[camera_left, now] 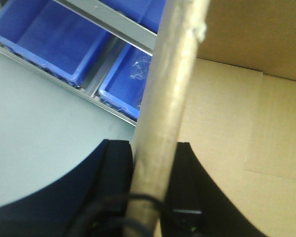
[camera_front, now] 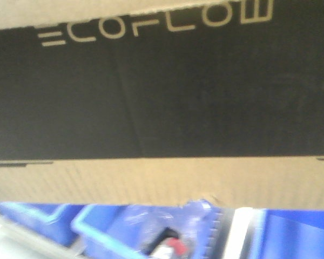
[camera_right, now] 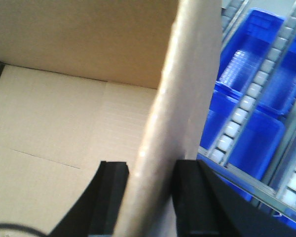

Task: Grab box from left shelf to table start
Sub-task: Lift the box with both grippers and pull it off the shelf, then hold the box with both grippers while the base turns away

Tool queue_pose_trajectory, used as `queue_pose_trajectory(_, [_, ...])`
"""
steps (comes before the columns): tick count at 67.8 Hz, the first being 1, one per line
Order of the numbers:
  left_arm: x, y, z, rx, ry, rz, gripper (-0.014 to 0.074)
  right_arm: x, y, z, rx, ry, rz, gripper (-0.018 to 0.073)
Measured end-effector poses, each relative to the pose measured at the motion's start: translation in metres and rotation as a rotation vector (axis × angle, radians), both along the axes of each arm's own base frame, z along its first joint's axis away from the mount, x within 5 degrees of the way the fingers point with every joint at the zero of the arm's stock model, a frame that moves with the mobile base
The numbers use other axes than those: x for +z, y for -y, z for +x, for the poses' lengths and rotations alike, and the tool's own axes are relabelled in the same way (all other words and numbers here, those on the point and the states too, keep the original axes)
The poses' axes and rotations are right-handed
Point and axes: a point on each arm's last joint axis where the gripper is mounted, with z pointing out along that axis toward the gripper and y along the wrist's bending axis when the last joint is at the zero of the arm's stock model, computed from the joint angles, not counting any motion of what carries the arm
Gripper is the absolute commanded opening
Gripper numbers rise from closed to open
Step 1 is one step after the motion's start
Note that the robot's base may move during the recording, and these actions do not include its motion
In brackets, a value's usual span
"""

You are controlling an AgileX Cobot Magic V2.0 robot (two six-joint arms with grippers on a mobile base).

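There is one big brown box [camera_front: 162, 108]. In the front view it fills almost the whole picture, very close to the camera. Its side has one big black rectangle [camera_front: 162, 91] with pale letters [camera_front: 151, 24] along the top. Under the black part is a strip of plain brown cardboard with a small torn spot on its bottom edge.

Below the box, blue bins [camera_front: 113, 232] show. About three can be made out there, but the picture is blurry, so the count is not sure. One bin holds something small, red and black [camera_front: 170, 245].

The box is open at the top, and both wrist views look down into it at the bare brown bottom.

The left gripper [camera_left: 153, 163] has one black finger [camera_left: 113, 168] on each side of a box wall [camera_left: 167, 98]. The two fingers press the wall between them. At least three blue bins [camera_left: 54, 39] sit beyond it on a silver rack [camera_left: 118, 24], with pale grey floor [camera_left: 39, 128] beside it.

The right gripper [camera_right: 150, 180] pinches another box wall [camera_right: 182, 98] the same way, with one black finger [camera_right: 113, 182] on each side. About three blue bins [camera_right: 251, 89] sit past that wall, with two rows of pale rollers [camera_right: 246, 103] running by them.

No table shows in any view.
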Motion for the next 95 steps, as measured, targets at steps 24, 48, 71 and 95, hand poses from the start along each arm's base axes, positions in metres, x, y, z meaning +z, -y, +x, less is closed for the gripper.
queue_pose_trajectory(24, [0.028, -0.022, -0.049, 0.034, 0.222, -0.017, -0.0093, 0.0, -0.004, -0.002, 0.039, -0.004, 0.028, 0.0057])
queue_pose_trajectory(48, [0.019, -0.029, -0.064, 0.043, 0.304, -0.035, -0.0093, 0.0, -0.006, -0.002, 0.056, -0.008, 0.046, 0.0057])
queue_pose_trajectory(71, [0.01, -0.024, -0.051, 0.035, 0.385, -0.052, -0.0093, 0.0, -0.004, -0.002, 0.042, -0.004, 0.028, 0.0057])
queue_pose_trajectory(95, [0.018, -0.023, -0.049, 0.027, 0.475, -0.054, -0.0093, 0.0, -0.004, -0.002, 0.042, -0.004, 0.028, 0.0057])
